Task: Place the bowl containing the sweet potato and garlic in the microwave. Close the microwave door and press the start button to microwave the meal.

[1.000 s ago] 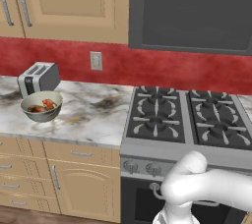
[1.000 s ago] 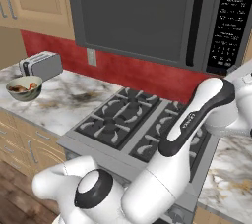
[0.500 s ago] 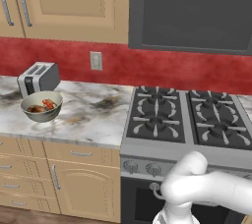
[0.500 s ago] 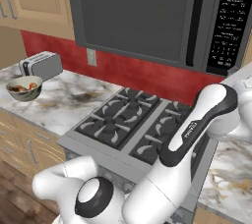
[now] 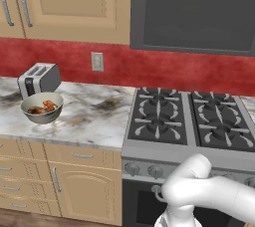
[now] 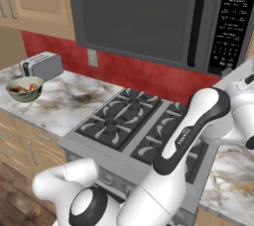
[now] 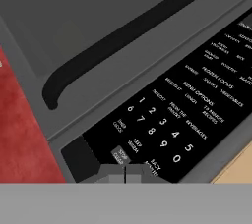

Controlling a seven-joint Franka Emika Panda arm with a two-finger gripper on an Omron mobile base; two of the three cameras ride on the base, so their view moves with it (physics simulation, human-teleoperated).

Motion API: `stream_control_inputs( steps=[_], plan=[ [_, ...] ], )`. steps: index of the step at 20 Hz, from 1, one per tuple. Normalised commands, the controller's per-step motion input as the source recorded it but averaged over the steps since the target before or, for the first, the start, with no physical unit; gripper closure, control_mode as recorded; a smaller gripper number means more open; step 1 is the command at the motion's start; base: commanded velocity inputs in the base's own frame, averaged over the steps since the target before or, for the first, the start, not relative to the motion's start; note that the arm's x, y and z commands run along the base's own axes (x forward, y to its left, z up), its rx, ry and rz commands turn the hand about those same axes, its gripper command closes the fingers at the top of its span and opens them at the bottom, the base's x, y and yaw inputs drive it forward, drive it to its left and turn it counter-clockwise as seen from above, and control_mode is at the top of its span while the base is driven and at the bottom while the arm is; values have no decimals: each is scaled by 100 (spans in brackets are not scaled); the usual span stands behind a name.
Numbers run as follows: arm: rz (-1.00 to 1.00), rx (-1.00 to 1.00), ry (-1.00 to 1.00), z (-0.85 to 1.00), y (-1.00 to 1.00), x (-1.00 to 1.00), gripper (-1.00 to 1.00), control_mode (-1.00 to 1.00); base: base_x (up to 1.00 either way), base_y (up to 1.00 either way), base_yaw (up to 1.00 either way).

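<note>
1. The microwave [image 6: 149,19] hangs above the stove, and its door [image 6: 134,14] is shut flush with the case. I cannot see into the cavity, so I cannot tell where the task's bowl and its food are.
2. The long curved black handle [image 6: 197,22] runs down the door's right edge in my right base view. In the hand view it [image 7: 123,41] crosses the frame diagonally over the dark door panel [image 7: 74,16].
3. Right of the handle sits the black control panel [image 6: 229,27] with a lit clock reading at its top. The hand view shows the keypad [image 7: 162,129] close up, with white digits and rows of small labels that are mostly too blurred for me to read.
4. My gripper [image 7: 125,174] sits right at the bottom edge of the keypad in the hand view. The fingertips [image 7: 112,175] appear pressed together with barely a seam between them, holding nothing, just beside the lowest buttons. I cannot tell whether they touch the panel.
5. In the right base view the white arm [image 6: 188,131] rises over the stove and bends toward the panel's lower right.
6. Below, the gas stove [image 5: 189,121] has two black grates.
7. To the left lies the marble counter [image 5: 94,116]. On it a grey-green bowl [image 5: 42,107] with red and brown food stands just in front of the silver toaster [image 5: 39,78].
8. A wall outlet [image 5: 97,61] sits on the red backsplash [image 5: 164,69], under the tan cabinets [image 5: 64,2].
</note>
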Motion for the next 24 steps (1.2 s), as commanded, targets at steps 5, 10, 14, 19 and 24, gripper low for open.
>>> stream_control_inputs(
  steps=[5,10,14,19,24],
  plan=[
    [-4,0,0,6,3,4,100,-100,0,0,0],
    [-4,0,0,0,-2,13,100,-100,0,0,0],
    [-2,0,0,0,-1,12,100,-100,0,0,0],
    [-2,0,0,0,-21,14,100,-100,0,0,0],
    [-2,0,0,0,-30,13,100,-100,0,0,0]
  ],
)
